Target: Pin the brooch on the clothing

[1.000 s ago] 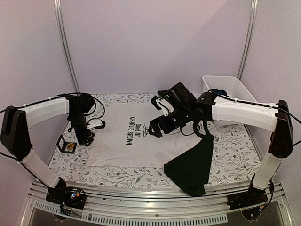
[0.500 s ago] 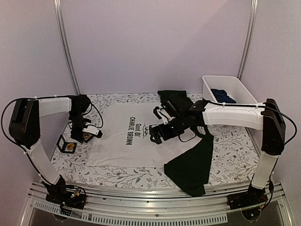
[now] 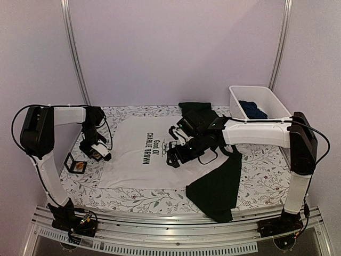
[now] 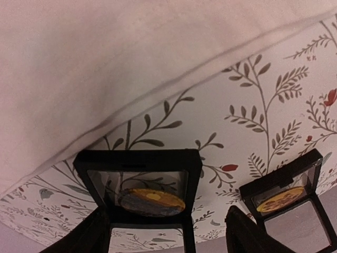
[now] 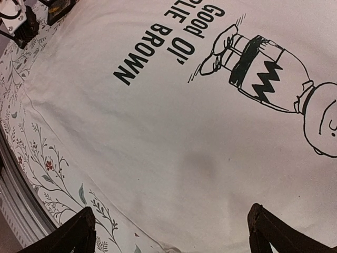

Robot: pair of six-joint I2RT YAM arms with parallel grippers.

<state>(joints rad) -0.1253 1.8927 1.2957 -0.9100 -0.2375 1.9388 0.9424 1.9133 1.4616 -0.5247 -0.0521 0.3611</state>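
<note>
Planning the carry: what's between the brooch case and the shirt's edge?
Only a bare strip of floral tablecloth separates brooch case from shirt; the left wrist view shows it.

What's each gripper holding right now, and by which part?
Nothing in the right gripper, open above the T-shirt. The left gripper sits at a black brooch box; whether it grips it cannot be told.
</note>
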